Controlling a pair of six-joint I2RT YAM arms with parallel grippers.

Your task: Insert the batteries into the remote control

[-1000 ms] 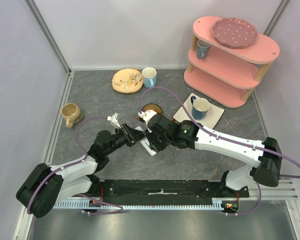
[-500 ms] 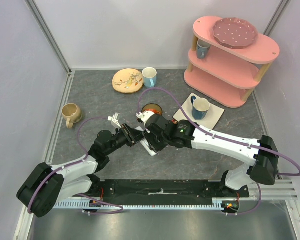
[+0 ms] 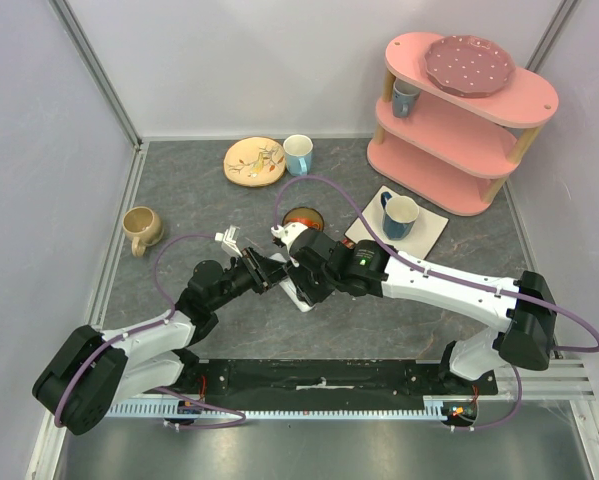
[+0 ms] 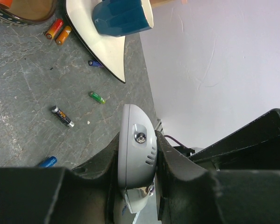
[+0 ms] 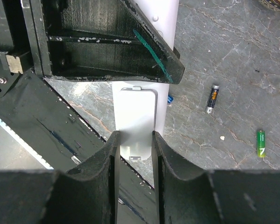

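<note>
The left gripper [image 4: 136, 154] holds one end of the remote control [image 4: 136, 130], with its jaws clamped on both sides. The right gripper [image 5: 135, 140] holds the same remote control further along, with its jaws closed against the long edges. Near it, a green battery [image 5: 260, 142], a black battery [image 5: 212, 99] and a blue battery [image 4: 47, 162] lie loose and apart on the surface [image 5: 214, 46].

The tabletop [image 3: 179, 195] is grey like stone. Pale purple walls [image 3: 279, 70] stand around it. A pink shelf [image 3: 441, 128] sits in the far right corner.
</note>
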